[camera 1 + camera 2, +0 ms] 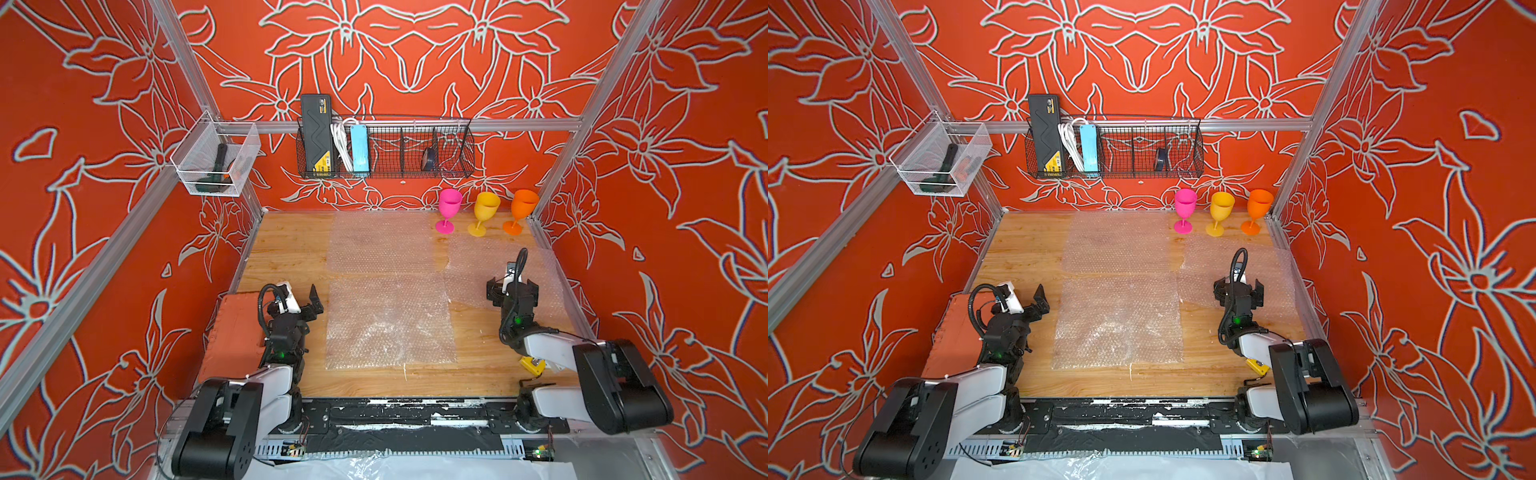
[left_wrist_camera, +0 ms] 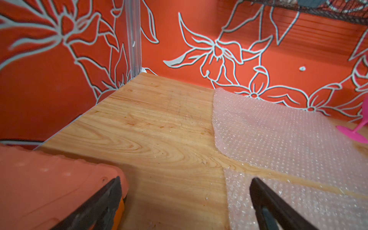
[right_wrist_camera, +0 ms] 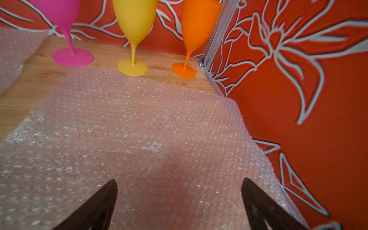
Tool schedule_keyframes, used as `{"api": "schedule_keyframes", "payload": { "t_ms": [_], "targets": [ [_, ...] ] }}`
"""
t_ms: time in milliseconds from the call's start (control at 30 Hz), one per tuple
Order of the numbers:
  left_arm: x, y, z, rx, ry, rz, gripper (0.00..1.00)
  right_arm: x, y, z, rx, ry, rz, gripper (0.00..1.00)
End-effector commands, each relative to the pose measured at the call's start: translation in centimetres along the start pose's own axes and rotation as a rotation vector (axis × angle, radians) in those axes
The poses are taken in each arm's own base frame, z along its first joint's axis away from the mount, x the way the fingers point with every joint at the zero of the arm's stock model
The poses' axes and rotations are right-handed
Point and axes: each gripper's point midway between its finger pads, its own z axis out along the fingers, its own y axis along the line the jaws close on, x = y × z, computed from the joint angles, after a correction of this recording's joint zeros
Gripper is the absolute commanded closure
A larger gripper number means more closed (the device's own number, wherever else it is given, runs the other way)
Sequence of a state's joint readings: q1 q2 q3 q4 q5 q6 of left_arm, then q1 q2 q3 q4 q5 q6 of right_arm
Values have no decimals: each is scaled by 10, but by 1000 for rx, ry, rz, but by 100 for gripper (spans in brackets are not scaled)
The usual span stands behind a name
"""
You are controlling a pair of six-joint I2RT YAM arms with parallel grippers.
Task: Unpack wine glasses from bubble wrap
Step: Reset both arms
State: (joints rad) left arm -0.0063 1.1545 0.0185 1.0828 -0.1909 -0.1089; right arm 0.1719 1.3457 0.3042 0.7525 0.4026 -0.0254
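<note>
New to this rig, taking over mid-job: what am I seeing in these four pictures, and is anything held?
Two robot arms, left arm and right arm, work over a wooden table. Both top views come from two cameras overhead; the other two come from cameras on each wrist, looking past the jaws. Three bubble wrap sheets lie flat. The pink glass, yellow glass and orange glass stand unwrapped at the far right corner. Both pairs of jaws are open, holding nothing.

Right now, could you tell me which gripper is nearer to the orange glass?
Right. The right gripper hangs over bubble wrap in front of the orange glass; the left gripper sits across the table, much farther away.
</note>
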Motion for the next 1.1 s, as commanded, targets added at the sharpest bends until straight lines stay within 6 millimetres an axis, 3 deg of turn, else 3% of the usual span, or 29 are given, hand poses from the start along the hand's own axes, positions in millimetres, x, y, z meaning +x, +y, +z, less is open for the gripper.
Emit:
{"api": "schedule_keyframes", "payload": {
  "t_ms": [0,300,533,1067],
  "targets": [
    [-12,-21,6,113,-45,50,1,-9,6,6,-42,-19,-9,3],
    [11,-49,25,254,38,126,1,-8,11,3,-92,-42,-5,3],
    [12,-49,27,249,55,128,1,3,14,9,-143,-17,16,3],
    [12,-49,27,248,53,128,1,2,14,12,-153,-18,23,3]
  ]
}}
